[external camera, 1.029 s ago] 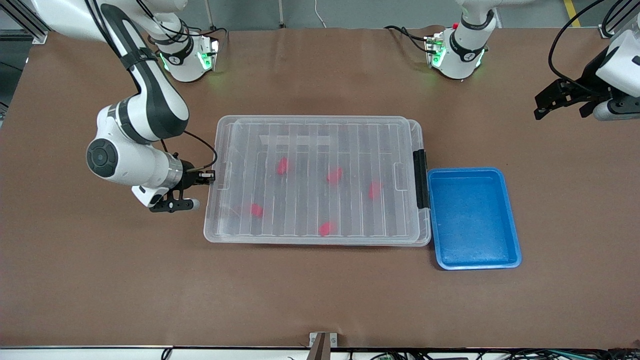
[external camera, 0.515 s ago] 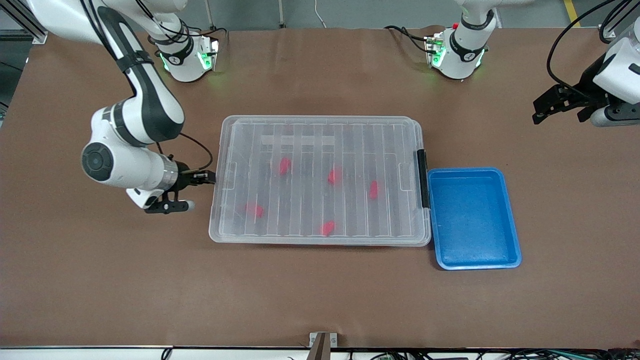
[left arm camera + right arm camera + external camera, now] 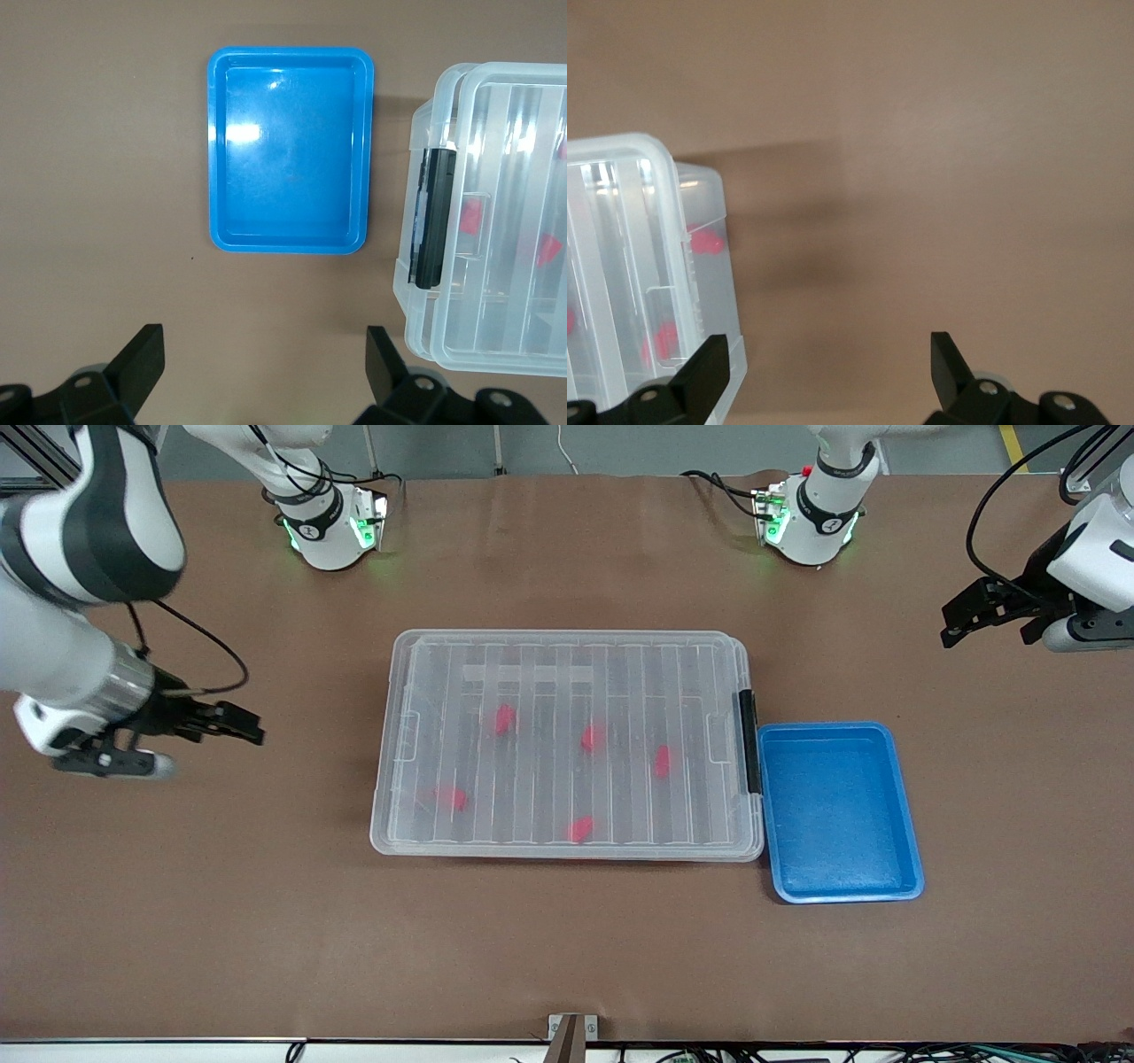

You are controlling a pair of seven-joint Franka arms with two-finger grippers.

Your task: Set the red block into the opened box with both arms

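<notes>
Box: the clear box (image 3: pixel 567 746) lies flat mid-table with its ribbed lid (image 3: pixel 571 691) down on it, and the black clip (image 3: pixel 749 742) sits on the short end toward the left arm's end of the table.
Red blocks: five red blocks show through the lid, all inside the box; one red block (image 3: pixel 504 718) lies farthest from the front camera, another (image 3: pixel 580 829) nearest to it, and the other three lie between them.
Blue tray: the blue tray (image 3: pixel 840 811) sits just beside the clip end of the box, reaching a little nearer to the front camera than the box does.
Right gripper: the right gripper (image 3: pixel 241 725) hangs over bare table (image 3: pixel 266 921) toward the right arm's end, well apart from the box, fingers spread, holding nothing.
Left gripper: the left gripper (image 3: pixel 983 609) hangs over bare table at the left arm's end, fingers apart and empty; this arm waits.
Left wrist view: shows the tray and the clip end of the box below the spread fingertips (image 3: pixel 142 352).
</notes>
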